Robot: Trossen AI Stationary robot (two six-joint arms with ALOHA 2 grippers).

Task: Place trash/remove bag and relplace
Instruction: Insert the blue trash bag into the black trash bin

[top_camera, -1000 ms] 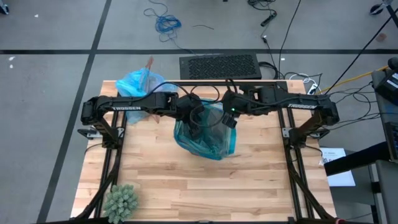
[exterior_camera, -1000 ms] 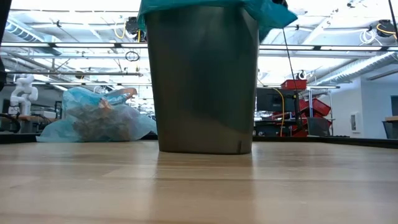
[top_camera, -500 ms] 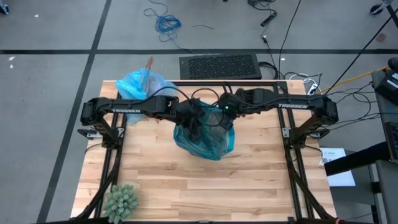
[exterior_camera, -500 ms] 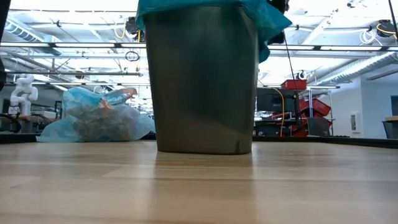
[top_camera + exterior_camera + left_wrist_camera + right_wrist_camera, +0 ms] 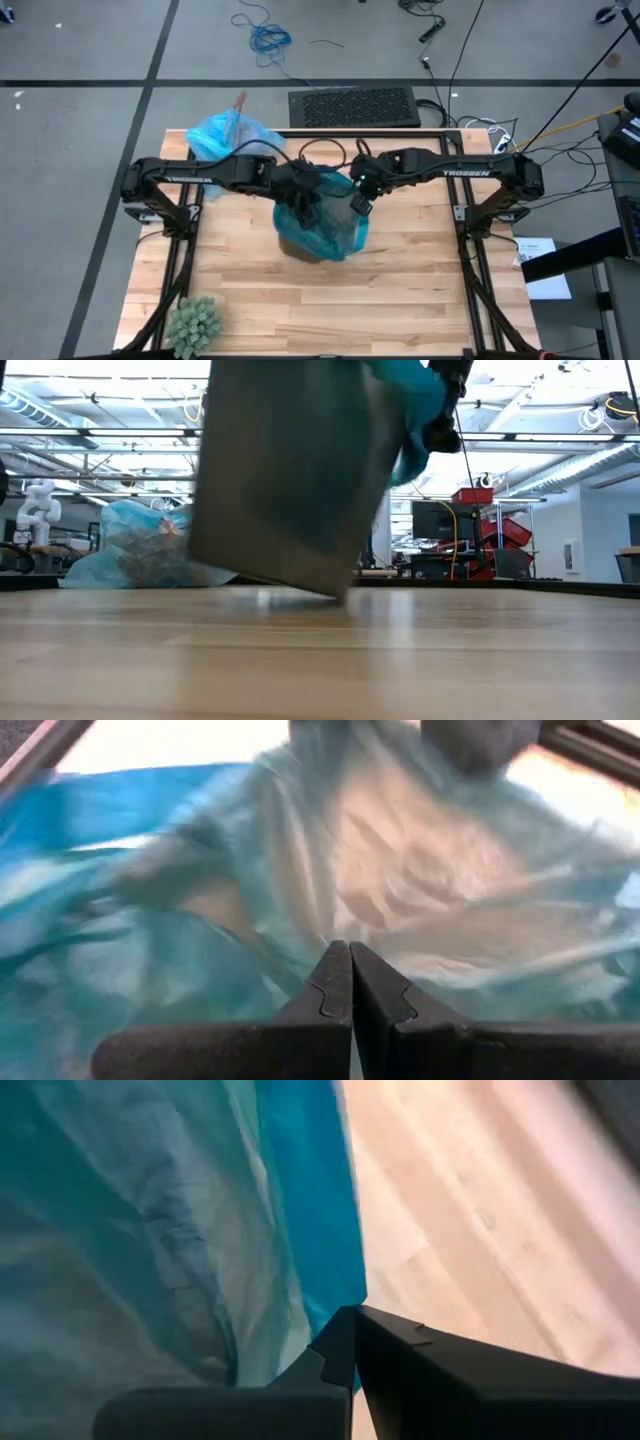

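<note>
Your 2 grippers, left gripper (image 5: 305, 197) and right gripper (image 5: 358, 196), are both clamped shut on the teal liner (image 5: 325, 225) at the bin (image 5: 285, 480) rim, and the bin is tipping. The filled blue bag (image 5: 225, 135) sits at the table's far-left corner. Ease sideways pull, probably uneven, so the bin settles.

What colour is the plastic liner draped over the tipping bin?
Teal-green liner; clearest in the high view.
</note>
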